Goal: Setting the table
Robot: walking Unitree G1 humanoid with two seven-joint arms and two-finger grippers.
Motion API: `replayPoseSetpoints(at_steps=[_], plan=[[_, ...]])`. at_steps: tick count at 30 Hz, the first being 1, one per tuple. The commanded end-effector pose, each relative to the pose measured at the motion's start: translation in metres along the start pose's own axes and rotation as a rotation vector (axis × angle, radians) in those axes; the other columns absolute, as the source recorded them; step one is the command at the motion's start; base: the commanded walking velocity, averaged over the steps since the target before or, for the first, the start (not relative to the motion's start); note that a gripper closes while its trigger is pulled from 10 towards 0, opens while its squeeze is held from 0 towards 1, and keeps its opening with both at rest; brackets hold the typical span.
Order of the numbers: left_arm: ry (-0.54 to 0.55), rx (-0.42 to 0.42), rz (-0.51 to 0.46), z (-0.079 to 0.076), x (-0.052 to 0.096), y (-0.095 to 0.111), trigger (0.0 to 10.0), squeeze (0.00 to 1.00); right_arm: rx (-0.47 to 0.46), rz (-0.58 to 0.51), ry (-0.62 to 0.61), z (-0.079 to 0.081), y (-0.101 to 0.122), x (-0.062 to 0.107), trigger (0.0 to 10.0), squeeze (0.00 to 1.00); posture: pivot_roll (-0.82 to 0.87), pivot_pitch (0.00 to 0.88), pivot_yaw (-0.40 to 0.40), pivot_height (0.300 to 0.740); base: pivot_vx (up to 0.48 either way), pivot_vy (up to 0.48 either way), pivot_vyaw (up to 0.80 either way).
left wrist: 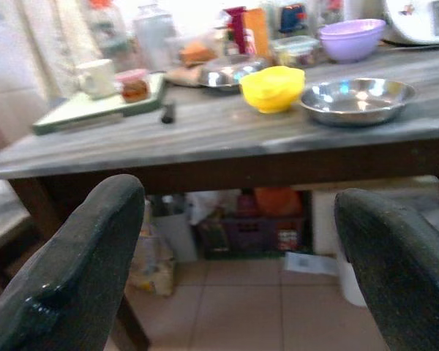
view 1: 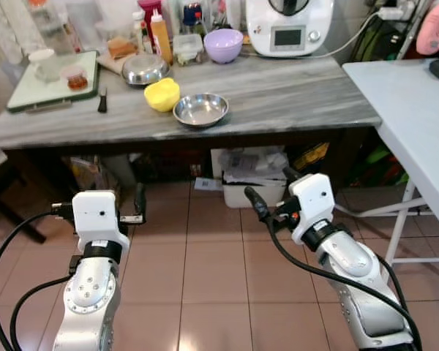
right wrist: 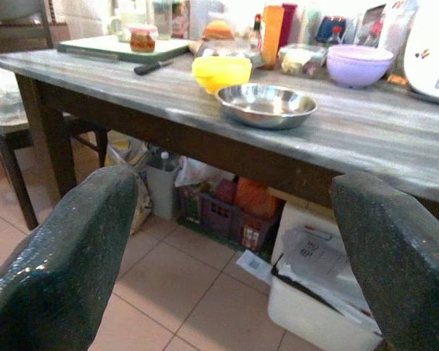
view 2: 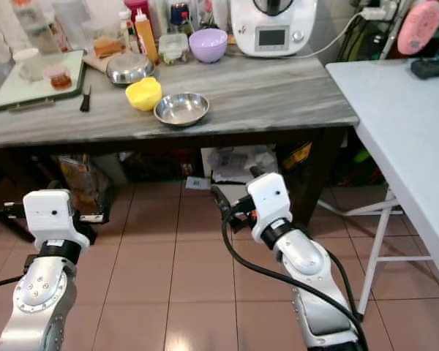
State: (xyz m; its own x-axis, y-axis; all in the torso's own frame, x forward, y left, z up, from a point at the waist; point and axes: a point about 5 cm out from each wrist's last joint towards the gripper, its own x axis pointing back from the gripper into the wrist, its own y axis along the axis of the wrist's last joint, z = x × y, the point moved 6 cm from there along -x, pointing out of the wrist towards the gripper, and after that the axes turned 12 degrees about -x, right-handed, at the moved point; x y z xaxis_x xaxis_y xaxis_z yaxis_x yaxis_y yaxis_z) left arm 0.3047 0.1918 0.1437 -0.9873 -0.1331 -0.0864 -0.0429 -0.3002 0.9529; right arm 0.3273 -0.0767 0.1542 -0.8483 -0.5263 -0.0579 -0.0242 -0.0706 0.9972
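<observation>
**Approaching the counter, both grippers empty**

The robot is standing short of the grey marble counter (view 1: 278,95), holding both grippers over the tiled floor, a little higher than the counter top. The left gripper (view 1: 139,208) is spreading its fingers wide apart and gripping nothing; the right gripper (view 1: 274,194) is doing the same, wide open and empty.

The likely pieces to carry are lying ahead of and a little below both grippers. The steel bowl (view 1: 200,110) is sitting near the counter's front edge, roughly between the two grippers and somewhat closer to the right one's line. The yellow bowl (view 1: 162,94) is resting just beside it, on the left gripper's side. Further back, the purple bowl (view 1: 224,44) and a second steel dish (view 1: 145,69) are waiting. The white table (view 1: 410,110), probably the one to be set, is standing off to the right gripper's outer side.

To do this well, the robot should be closing in squarely, holding one gripper above the counter edge, and taking the steel bowl by its rim, keeping clear of the yellow bowl.
</observation>
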Motion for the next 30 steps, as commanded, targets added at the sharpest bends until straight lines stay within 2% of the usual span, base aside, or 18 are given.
replayPoseSetpoints(at_steps=[1,15,26,30], plan=[[-0.007,0.001,-0.004,-0.002,0.0,0.002,10.0,0.0,0.016,-0.007,-0.022,-0.007,0.003,0.003,10.0,0.0,-0.07,0.078,0.088,0.74,0.0,-0.364,0.0],[-0.016,0.002,-0.008,-0.005,0.0,0.003,10.0,0.0,0.02,-0.02,-0.029,-0.007,0.007,0.002,10.0,0.0,-0.08,0.08,0.089,0.74,0.0,-0.365,0.0],[-0.029,0.008,-0.017,-0.006,0.0,0.007,10.0,0.0,0.027,-0.065,-0.04,-0.008,0.02,0.002,10.0,0.0,-0.08,0.084,0.095,0.74,0.0,-0.367,0.0],[-0.04,0.012,-0.017,-0.01,0.0,0.007,10.0,0.0,0.018,-0.075,-0.069,-0.013,0.022,0.002,10.0,0.0,-0.08,0.085,0.094,0.74,0.0,-0.368,0.0]])
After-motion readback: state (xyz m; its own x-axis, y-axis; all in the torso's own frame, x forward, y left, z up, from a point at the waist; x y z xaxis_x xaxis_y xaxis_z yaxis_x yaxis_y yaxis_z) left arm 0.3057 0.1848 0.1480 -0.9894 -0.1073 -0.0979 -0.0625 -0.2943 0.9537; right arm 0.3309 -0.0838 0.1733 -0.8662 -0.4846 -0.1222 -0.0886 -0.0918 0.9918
